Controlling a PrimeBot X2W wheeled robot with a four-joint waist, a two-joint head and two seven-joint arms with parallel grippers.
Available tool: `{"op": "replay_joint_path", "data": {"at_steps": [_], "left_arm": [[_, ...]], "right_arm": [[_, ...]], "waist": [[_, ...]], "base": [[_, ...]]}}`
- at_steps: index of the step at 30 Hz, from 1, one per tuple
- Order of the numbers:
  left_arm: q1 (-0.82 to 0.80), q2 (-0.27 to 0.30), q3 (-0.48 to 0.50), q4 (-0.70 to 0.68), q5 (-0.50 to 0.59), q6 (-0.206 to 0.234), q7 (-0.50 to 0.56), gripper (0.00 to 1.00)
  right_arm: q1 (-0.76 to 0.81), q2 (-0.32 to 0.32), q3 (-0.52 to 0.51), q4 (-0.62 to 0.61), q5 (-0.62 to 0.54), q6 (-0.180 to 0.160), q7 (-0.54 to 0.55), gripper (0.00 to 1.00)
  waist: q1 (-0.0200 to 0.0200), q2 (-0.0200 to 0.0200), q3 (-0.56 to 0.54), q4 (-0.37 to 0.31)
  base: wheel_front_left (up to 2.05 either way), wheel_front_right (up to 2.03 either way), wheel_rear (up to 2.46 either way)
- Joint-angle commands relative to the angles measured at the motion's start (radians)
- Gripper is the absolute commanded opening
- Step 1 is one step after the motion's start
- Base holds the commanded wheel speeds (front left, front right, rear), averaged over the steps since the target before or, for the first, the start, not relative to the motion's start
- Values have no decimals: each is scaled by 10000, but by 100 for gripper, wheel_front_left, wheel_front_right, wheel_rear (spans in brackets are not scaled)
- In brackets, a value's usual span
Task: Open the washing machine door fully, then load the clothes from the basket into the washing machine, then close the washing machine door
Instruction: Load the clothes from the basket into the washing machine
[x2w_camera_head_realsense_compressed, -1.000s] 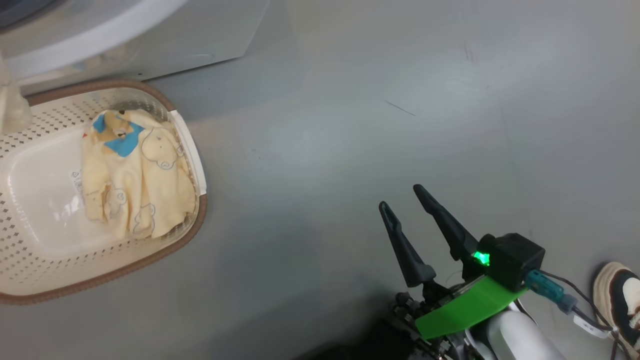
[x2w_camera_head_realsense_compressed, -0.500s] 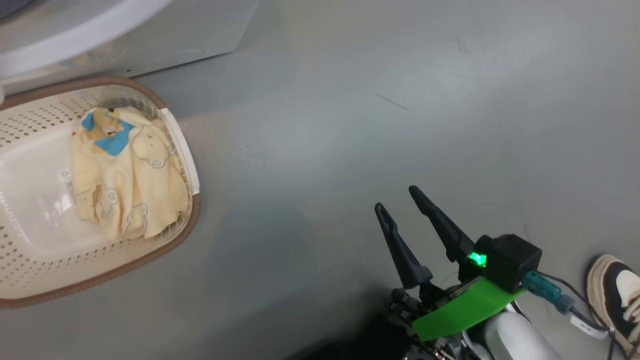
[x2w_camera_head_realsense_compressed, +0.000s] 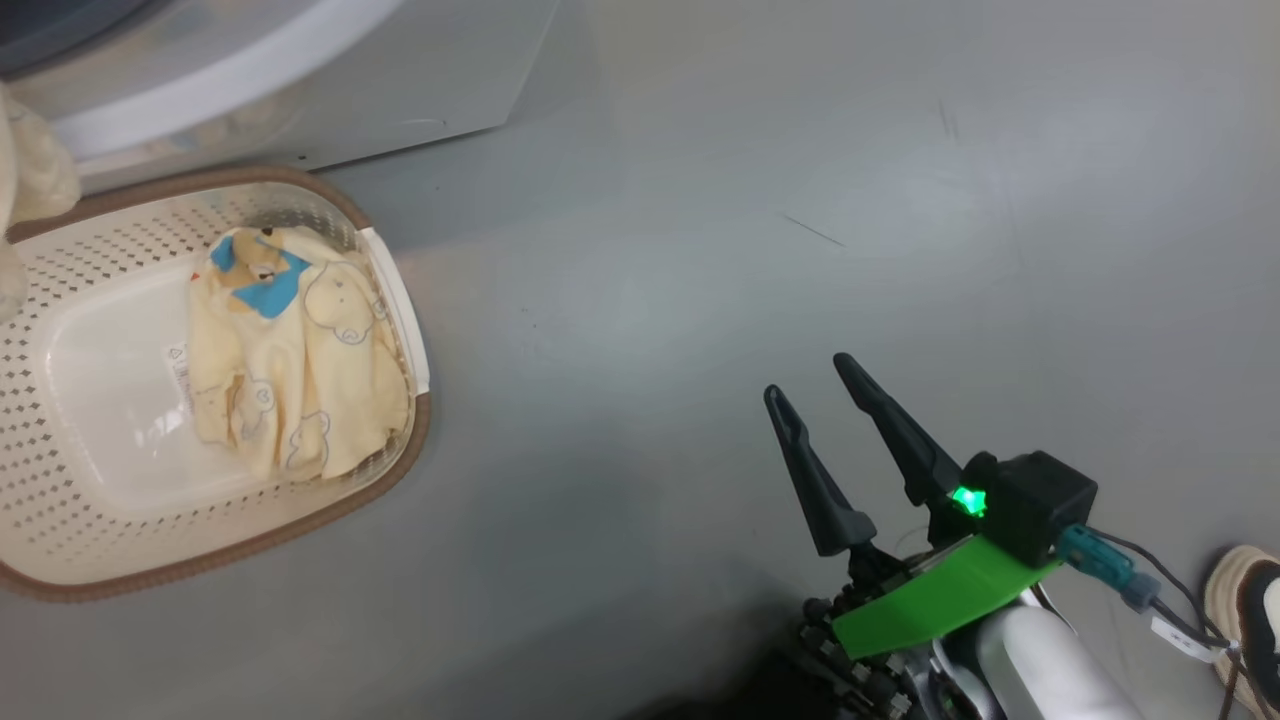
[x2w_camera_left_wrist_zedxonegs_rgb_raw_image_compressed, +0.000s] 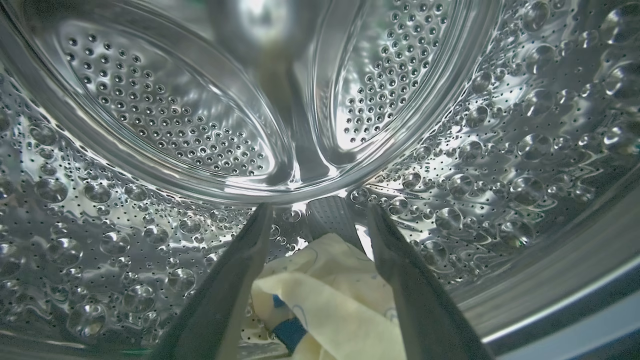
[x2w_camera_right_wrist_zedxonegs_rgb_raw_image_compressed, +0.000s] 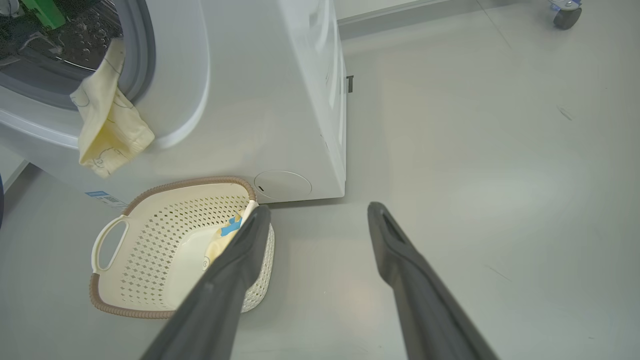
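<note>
Yellow garment low in steel drum, between widely spread fingers of left gripper, not pinched. Yellow cloth draped over opening's lip, hanging down washing machine front. Bear-patch garment in basket on floor, just beside machine. Right gripper well apart over bare floor, fingers spread, empty. Person's shoe at lower right edge.

Slight shift of the head camera's view, hanging garment again at its left edge
</note>
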Motion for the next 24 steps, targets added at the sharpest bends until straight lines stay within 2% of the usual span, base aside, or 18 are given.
{"op": "replay_joint_path", "data": {"at_steps": [1,15,24], "left_arm": [[-37,338,225,-149,-77,-34,-101,100],[1464,-516,640,176,-1061,-14,-842,100],[2872,-439,1089,-870,-1420,-19,-1076,100]], "right_arm": [[-2,-60,114,-192,47,0,-95,100],[-339,-60,-452,160,-102,0,-95,100],[-462,-60,-787,97,-218,0,-95,100]], "waist": [[1,-1,-138,120],[1,-1,-1228,986],[1,-1,-1343,1608]], "base": [[0,0,0],[0,0,0],[0,0,0]]}}
